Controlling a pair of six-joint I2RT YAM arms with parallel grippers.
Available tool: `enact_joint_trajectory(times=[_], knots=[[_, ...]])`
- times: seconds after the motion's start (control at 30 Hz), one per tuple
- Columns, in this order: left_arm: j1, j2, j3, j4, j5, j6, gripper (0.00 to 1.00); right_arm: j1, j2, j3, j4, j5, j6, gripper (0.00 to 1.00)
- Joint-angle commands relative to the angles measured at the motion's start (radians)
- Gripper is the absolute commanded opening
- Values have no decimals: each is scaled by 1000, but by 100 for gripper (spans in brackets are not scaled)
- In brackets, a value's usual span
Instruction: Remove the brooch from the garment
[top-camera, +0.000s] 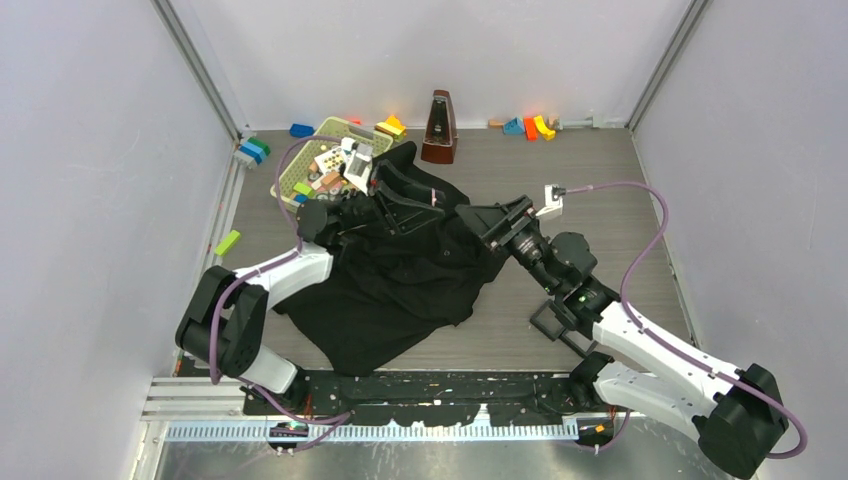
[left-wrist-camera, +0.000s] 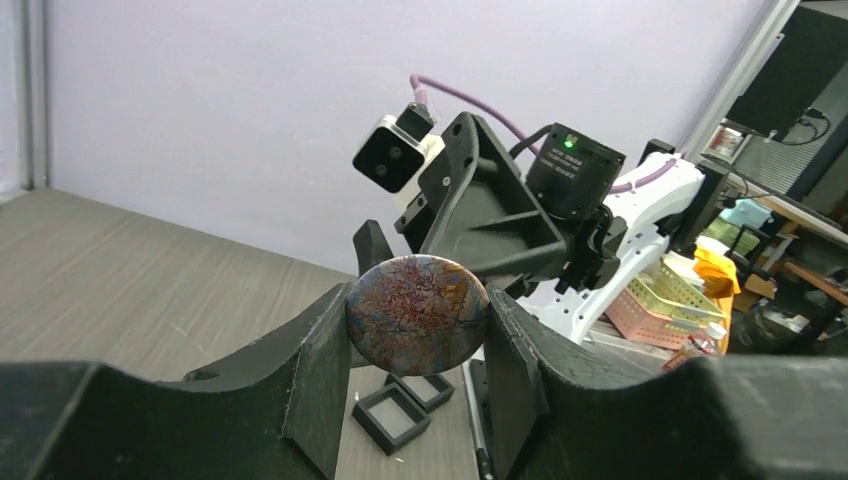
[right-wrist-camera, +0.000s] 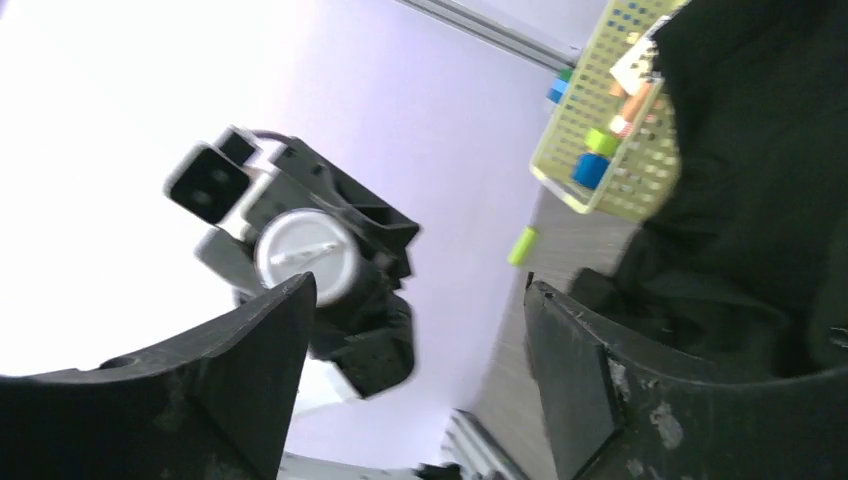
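Observation:
My left gripper (left-wrist-camera: 417, 335) is shut on the brooch (left-wrist-camera: 417, 315), a round disc with a reddish tree pattern, gripped by its edges and held in the air. In the top view the left gripper (top-camera: 438, 200) hovers over the upper part of the black garment (top-camera: 400, 290), which lies spread on the table. My right gripper (right-wrist-camera: 420, 330) is open and empty. It points at the left gripper from close by, at the garment's right edge (top-camera: 482, 222). The garment also shows in the right wrist view (right-wrist-camera: 760, 150).
A yellow-green basket (top-camera: 300, 180) of coloured blocks stands at the back left, next to the garment. A brown metronome (top-camera: 439, 130) and loose blocks (top-camera: 530, 127) stand along the back wall. Two small black square trays (left-wrist-camera: 392, 418) lie on the table by the right arm. A green block (top-camera: 227, 242) lies at the left.

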Motion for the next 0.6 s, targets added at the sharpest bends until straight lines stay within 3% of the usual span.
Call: enact_joint_trajectory(times=[0.0,0.27,0.57], knots=[[0,-31,10,50,-64,98,15,-4,8,-13,242,76,294,84],[-29,-27,40,50,-111,120,18,-3,175,0,486,53,607,89],[-43,-15,44,50,-131,129,20,-2,214,71,446,4,714,93]])
